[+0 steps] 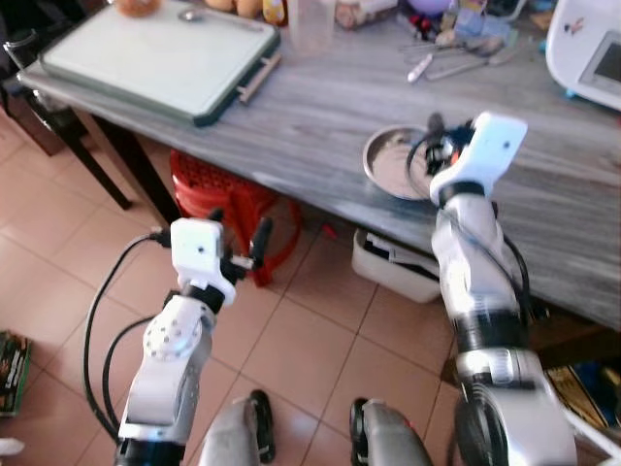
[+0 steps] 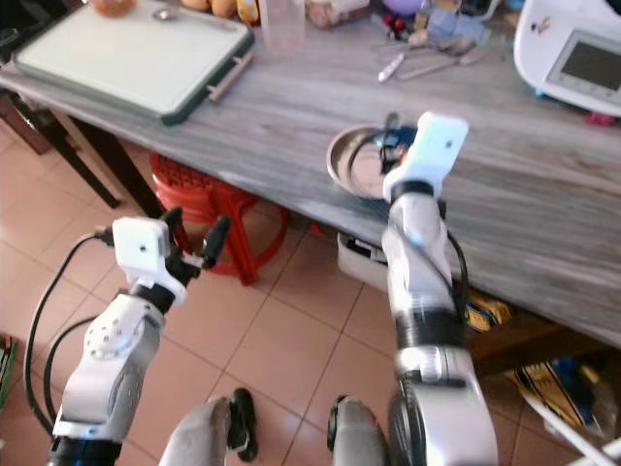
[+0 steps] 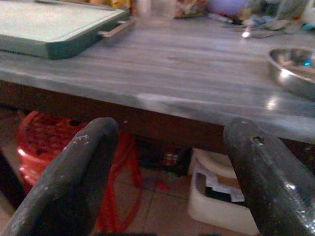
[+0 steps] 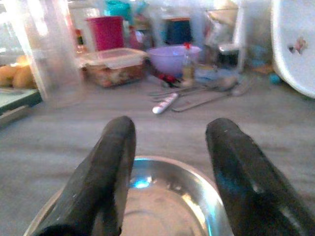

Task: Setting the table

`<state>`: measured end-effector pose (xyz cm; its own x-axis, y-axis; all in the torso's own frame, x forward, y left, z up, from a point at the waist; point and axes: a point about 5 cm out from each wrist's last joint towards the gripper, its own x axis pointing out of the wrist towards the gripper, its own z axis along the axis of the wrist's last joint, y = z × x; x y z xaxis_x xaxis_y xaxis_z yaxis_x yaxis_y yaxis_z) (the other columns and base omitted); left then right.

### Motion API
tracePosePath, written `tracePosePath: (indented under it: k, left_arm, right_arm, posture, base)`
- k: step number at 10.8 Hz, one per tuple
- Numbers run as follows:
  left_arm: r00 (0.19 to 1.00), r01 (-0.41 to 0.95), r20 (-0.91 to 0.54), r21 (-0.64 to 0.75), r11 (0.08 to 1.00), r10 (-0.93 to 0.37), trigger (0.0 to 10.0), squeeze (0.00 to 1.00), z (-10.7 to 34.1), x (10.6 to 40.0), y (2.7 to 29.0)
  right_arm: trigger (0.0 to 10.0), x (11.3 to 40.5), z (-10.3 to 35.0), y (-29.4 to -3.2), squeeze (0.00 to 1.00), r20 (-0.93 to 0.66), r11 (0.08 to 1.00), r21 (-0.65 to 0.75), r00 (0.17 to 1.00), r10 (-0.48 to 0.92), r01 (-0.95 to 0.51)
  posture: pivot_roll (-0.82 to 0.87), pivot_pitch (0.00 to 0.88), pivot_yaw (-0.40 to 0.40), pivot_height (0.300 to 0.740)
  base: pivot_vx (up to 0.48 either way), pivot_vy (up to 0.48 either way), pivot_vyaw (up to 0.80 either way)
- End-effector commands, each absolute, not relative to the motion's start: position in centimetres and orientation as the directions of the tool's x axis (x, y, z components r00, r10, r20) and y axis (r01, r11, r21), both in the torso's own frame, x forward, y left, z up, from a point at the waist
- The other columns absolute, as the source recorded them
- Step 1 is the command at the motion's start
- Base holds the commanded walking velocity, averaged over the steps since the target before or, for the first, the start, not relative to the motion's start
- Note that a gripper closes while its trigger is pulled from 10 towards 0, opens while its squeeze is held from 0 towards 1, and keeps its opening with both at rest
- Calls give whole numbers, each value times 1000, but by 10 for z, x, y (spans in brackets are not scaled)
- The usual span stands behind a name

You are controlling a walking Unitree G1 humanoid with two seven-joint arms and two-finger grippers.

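A shallow steel bowl (image 1: 388,163) sits near the front edge of the grey wooden table (image 1: 291,116). My right gripper (image 4: 170,132) hovers low over the bowl's near rim, open, with nothing between its black fingers (image 4: 110,162); the bowl (image 4: 167,196) lies just beneath them. My left gripper (image 1: 240,233) is held out in front of the table, just above the level of its top and over the tiled floor. It is open and empty, and its wrist view looks along the tabletop to the bowl (image 3: 293,66) at the right.
A pale board in a green-rimmed tray (image 1: 155,53) lies at the table's left end. Loose cutlery (image 1: 456,58), a clear cup (image 1: 312,24), a purple bowl (image 4: 172,56) and a food box (image 4: 113,66) crowd the back. A white appliance (image 1: 587,53) stands far right. Under the table are a red stool (image 1: 218,199) and a white bin (image 1: 393,262).
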<state>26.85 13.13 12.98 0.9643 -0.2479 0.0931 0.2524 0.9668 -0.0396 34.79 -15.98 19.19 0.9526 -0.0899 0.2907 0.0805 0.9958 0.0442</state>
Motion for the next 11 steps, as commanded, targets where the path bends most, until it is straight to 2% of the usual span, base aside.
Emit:
tracePosePath:
  k: [1,2,3,4,8,11]
  left_arm:
    - [977,203,80,-32,979,-200,10000,0,130,270,137]
    - [982,178,75,-44,983,-174,10000,0,128,271,137]
    - [978,197,82,-41,980,-193,10000,0,129,272,134]
    - [977,202,80,-41,979,-198,10000,0,129,272,133]
    - [976,207,81,-59,976,-202,10000,0,130,274,129]
    - [978,198,77,-62,978,-193,10000,0,129,274,130]
  right_arm:
    - [10000,335,195,-158,1000,341,997,-21,938,-63,75]
    - [10000,323,185,-159,1000,323,996,-45,944,-63,82]
    - [10000,308,174,-160,855,303,990,-111,952,-52,89]
    - [10000,296,169,-163,0,291,988,-126,956,-46,86]
    - [10000,295,158,-168,0,202,979,-162,975,-92,126]
    - [10000,297,157,-165,0,193,983,-125,975,-111,136]
  posture:
    - [-51,218,5,740]
    - [-58,213,4,740]
    - [-66,212,6,740]
    - [-75,215,9,740]
    - [-79,212,2,740]
    - [-82,209,-5,740]
  base:
    - [0,0,0]
    - [0,0,0]
    - [0,0,0]
    - [0,0,0]
    - [-200,0,0]
    - [-294,0,0]
